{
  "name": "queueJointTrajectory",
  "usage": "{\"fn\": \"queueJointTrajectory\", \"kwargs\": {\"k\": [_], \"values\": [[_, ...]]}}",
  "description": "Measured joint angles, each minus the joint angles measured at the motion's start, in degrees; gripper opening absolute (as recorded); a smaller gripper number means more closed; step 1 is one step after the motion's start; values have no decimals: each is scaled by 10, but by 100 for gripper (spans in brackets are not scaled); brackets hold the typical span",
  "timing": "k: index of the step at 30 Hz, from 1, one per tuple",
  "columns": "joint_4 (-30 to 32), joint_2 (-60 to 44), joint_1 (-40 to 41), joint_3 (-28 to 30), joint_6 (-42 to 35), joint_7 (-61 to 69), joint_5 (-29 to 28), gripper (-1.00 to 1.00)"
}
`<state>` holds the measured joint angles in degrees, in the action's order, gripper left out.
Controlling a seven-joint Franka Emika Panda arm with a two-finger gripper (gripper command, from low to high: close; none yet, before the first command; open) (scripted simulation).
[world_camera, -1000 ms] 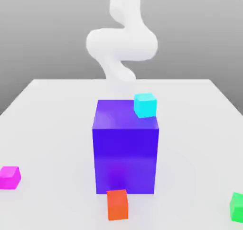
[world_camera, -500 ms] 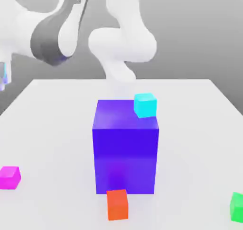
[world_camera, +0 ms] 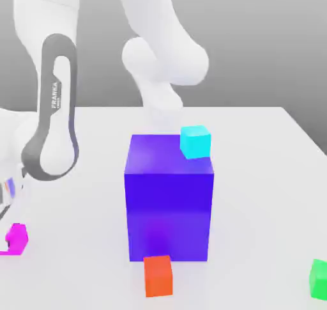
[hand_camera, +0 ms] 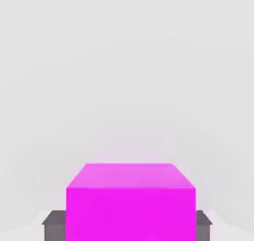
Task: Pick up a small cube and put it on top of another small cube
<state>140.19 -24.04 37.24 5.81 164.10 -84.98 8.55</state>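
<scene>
gripping the smooth magenta cube (hand_camera: 130,200), gripper (hand_camera: 128,224) closed on both sides.

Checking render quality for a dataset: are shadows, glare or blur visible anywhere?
Exterior view: soft, even light, only a faint shadow at the big blue-purple cube, no glare, slightly soft edges. Hand view: the magenta cube is flat-lit, casting a faint pink tint on the table.

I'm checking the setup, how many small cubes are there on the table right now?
4: magenta cube at the exterior view's left edge, orange-red cube before the big blue cube, cyan cube behind it, green cube far right.
</scene>
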Motion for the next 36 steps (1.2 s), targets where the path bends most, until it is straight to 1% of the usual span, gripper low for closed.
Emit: {"fn": "queueJointTrajectory", "kwargs": {"k": [2,6,8,17,30,32,34,35,36], "values": [[-1,-5,2,-2,3,1,1,-100],[14,64,-11,16,-51,-17,-22,-100],[15,89,-28,10,-75,-24,-39,-100],[-33,83,-181,-115,-126,-18,-112,-100],[-86,76,-381,-280,-180,-1,-190,-100],[-103,50,-421,-295,-175,-9,-218,-100],[-123,-2,-467,-283,-148,-30,-263,-100],[-127,-16,-478,-278,-139,-36,-274,100],[-127,-16,-478,-278,-139,-36,-274,100]]}}
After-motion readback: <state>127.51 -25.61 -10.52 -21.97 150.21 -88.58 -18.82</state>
